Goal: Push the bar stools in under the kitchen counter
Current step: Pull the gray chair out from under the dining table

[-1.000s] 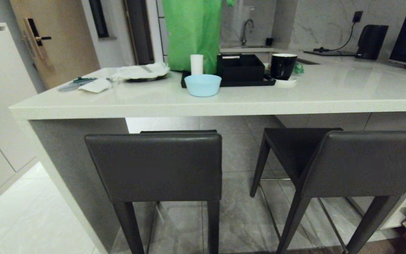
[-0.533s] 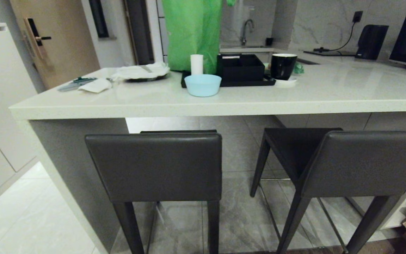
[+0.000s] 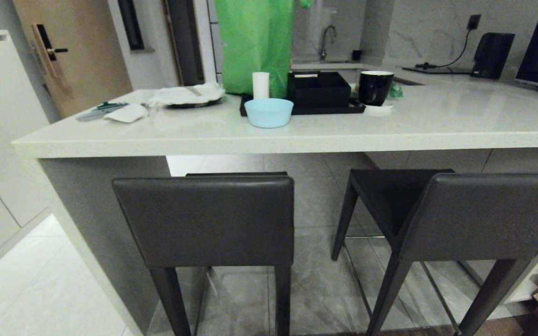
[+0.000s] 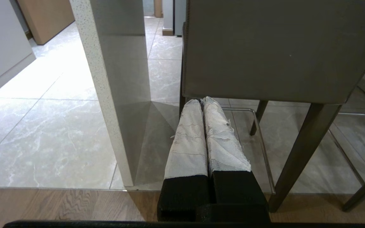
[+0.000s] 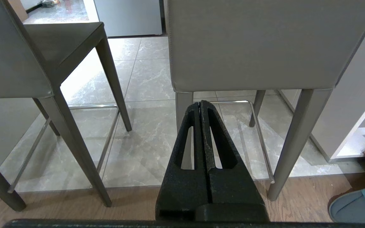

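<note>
Head view: the long pale off-white speckled stone bench [image 3: 297, 133] runs across the picture on white panel sides. Two matching tall bar stools stand in front of it, backrests toward the camera. The left stool [image 3: 208, 219], with a dark grey leather-like rectangular backrest and slim dark legs, has only the far part of its seat under the slab edge. The right stool [image 3: 479, 214] is turned at an angle, its flat dark seat reaching under the bench. On the bench top sit a light blue bowl [image 3: 269, 112], a black tray [image 3: 304, 108] with a black box, a black mug [image 3: 375, 87], a white roll [image 3: 260, 85] and a green plastic bag [image 3: 255, 44]. Neither arm shows here.

Left wrist view: the left tool [image 4: 202, 100], its fingers wrapped in white cloth, is pressed narrow and holds nothing. It points at the lower edge of the left stool's backrest [image 4: 274, 47], just below it and apart from it. The bench's side panel [image 4: 119, 79] stands beside it.

Right wrist view: the right tool [image 5: 200, 103], bare black, is likewise pressed together and empty, its tip just under the right stool's backrest [image 5: 258, 44]; whether it touches cannot be told. The other stool [image 5: 27, 53] stands to one side on the grey tile floor [image 5: 144, 142].
</note>
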You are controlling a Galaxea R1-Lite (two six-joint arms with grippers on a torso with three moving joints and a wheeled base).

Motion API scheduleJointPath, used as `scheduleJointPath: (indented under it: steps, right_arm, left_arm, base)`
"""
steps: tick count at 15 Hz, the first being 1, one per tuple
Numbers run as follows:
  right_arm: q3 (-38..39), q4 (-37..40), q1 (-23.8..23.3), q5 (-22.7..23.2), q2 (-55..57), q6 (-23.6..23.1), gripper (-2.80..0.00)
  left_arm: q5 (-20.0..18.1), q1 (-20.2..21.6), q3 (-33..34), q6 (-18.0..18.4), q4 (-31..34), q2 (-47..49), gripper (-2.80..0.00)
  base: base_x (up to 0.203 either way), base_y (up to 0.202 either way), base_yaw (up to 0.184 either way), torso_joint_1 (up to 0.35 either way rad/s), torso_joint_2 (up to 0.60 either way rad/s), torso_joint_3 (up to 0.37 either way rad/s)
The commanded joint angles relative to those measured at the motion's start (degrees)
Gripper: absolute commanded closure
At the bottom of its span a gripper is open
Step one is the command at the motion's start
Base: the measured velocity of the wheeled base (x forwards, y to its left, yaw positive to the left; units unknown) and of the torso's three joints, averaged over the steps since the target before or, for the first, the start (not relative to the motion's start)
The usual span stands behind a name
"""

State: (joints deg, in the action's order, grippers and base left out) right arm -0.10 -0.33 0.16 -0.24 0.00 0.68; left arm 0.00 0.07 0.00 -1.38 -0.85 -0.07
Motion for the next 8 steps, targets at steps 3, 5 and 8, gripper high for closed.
scheduleJointPath:
  steps: [3,5,8]
  right_arm:
    - [0.01,-0.02,0.02,0.07,-0.09,-0.33,0.0]
    - [0.01,-0.02,0.02,0.07,-0.09,-0.42,0.0]
    - [0.01,0.38,0.02,0.29,-0.09,-2.4,0.0]
  left_arm:
    - [0.0,0.01,0.09,-0.03,-0.03,-0.04,0.0]
    - [0.0,0.01,0.09,-0.03,-0.03,-0.09,0.0]
    - [0.0,0.19,0.09,0.15,-0.1,-0.1,0.0]
  base:
    - [0.0,0.0,0.0,0.0,0.0,0.0]
    - [0.0,0.0,0.0,0.0,0.0,0.0]
    - [0.0,0.0,0.0,0.0,0.0,0.0]
